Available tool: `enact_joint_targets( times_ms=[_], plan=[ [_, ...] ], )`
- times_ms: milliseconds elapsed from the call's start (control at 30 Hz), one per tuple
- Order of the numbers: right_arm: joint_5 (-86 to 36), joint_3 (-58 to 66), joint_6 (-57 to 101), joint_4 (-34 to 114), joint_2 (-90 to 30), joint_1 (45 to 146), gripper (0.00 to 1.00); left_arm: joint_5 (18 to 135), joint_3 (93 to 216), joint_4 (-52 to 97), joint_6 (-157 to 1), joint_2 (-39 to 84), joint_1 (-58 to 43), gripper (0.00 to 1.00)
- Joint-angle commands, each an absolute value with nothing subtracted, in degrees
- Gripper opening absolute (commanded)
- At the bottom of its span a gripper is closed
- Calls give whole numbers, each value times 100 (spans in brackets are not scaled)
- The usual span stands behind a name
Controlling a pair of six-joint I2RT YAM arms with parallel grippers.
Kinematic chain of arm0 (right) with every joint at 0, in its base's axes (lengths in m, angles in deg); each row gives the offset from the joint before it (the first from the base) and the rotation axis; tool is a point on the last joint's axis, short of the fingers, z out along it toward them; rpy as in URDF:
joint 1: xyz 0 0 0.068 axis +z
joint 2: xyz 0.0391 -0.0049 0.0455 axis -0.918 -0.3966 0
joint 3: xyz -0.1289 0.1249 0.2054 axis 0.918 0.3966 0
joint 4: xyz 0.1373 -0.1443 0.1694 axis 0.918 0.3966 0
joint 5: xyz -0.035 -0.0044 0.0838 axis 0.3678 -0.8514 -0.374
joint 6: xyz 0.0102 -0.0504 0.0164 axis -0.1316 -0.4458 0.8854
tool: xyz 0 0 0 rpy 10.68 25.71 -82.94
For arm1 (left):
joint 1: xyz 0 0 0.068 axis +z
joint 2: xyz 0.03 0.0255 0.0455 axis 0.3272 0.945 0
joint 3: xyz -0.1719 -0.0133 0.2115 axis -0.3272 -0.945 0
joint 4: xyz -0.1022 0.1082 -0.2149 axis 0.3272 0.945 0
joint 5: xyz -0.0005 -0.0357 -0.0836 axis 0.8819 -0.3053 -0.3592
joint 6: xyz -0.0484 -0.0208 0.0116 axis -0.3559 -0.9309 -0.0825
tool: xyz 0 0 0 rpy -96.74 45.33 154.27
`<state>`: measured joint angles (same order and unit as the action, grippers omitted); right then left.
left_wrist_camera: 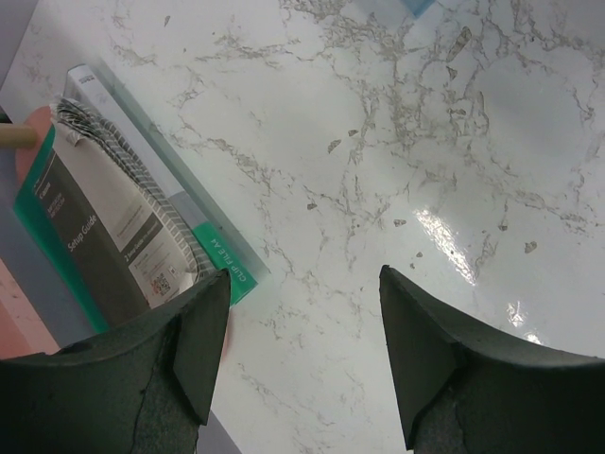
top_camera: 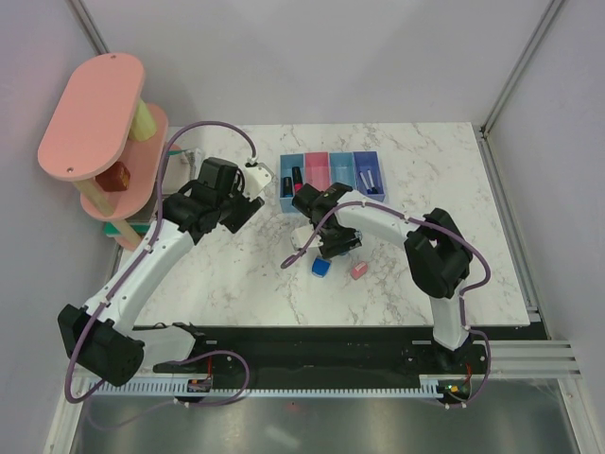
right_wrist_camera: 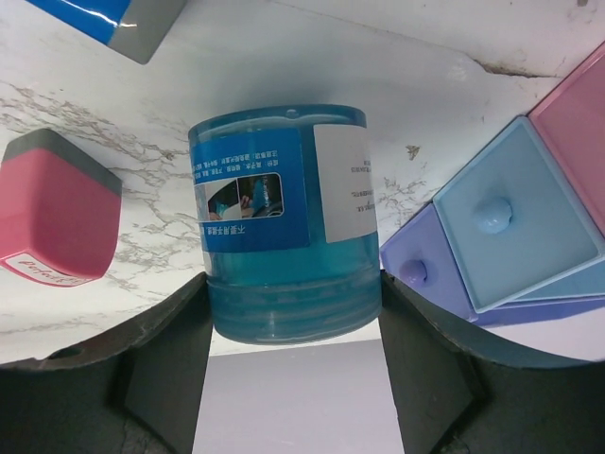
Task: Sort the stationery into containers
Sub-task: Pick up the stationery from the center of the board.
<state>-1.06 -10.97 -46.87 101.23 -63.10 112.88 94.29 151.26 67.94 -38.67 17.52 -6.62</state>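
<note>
Marble-patterned tabletop (top_camera: pixel 246 274), top external view: row of four joined bins (top_camera: pixel 342 175) at the far middle, with small items in both end bins, too small to name. Right gripper (top_camera: pixel 334 248) is bent down just in front of the row; whatever is between its fingers is hidden under it here. Blue wedge block (top_camera: pixel 321 268) and pink eraser (top_camera: pixel 358 270) lie loose beside it, unsorted. Left gripper (top_camera: pixel 248 203) is parked well left of the bins, near the pink tiered shelf tower (top_camera: pixel 95 118), probably to leave the right arm room.

Left wrist view: left gripper (left_wrist_camera: pixel 302 340), fingers apart, nothing between them, over bare marble. A clip-file pack (left_wrist_camera: pixel 123 227) lies to one side.

Right wrist view: right gripper (right_wrist_camera: pixel 291 331) is opening around the round blue roll (right_wrist_camera: pixel 284 227), one finger at each curved side, likely to grip it afresh. Pink eraser (right_wrist_camera: pixel 57 222) and blue wedge block (right_wrist_camera: pixel 113 19) sit to the left; light blue and purple bins (right_wrist_camera: pixel 515 227) are close on the right.
</note>
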Motion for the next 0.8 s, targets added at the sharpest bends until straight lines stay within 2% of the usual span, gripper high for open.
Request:
enact_joint_targets(
  times_ms=[0, 367, 767],
  plan=[
    [-228, -1275, -4642, 10341, -6413, 11348, 73, 9301, 15100, 6715, -4020, 1586, -630, 72],
    [-720, -1495, -4458, 10543, -6343, 11375, 84, 9266, 15038, 6663, -4064, 1586, -630, 72],
    [-2196, -1785, -4089, 10631, -6422, 11155, 84, 9266, 14950, 6645, -4082, 1515, -622, 72]
  ],
)
